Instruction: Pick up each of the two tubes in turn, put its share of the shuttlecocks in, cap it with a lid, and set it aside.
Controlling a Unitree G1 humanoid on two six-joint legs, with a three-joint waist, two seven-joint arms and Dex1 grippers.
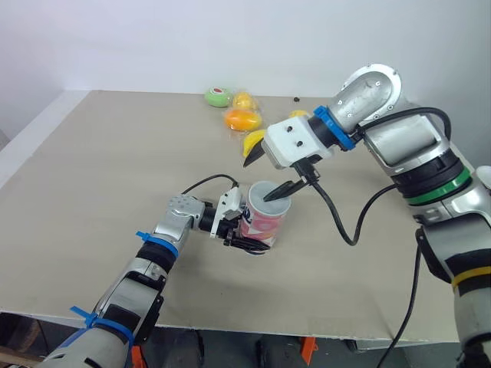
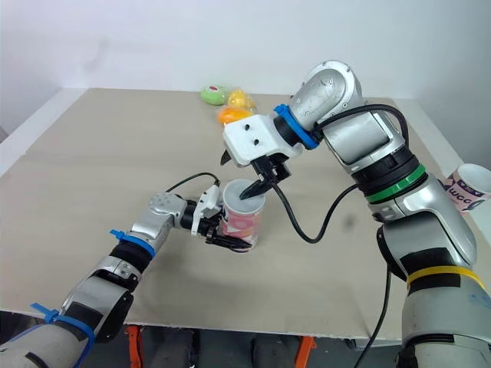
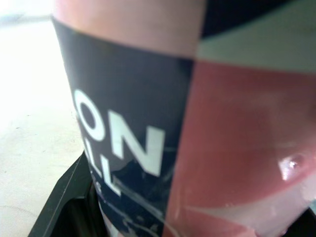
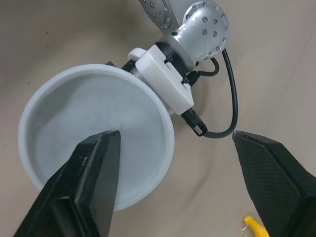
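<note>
A pink, white and navy tube (image 1: 263, 221) stands upright on the table, with my left gripper (image 1: 247, 234) shut on its lower side. Its label (image 3: 197, 123) sits close up in the left wrist view. A white lid (image 1: 268, 191) sits on its top. My right gripper (image 1: 257, 182) hovers open just above it. One finger (image 4: 84, 182) lies over the lid (image 4: 74, 118) and the other finger (image 4: 271, 168) hangs off to the side. A second tube (image 2: 468, 186) with a white rim stands at the table's right edge.
Toy fruits lie at the back of the table: a green one (image 1: 218, 96), a yellow one (image 1: 244, 100), an orange one (image 1: 241, 119) and a yellow banana (image 1: 253, 141) just behind my right gripper. A black cable (image 1: 345, 222) loops from the right wrist.
</note>
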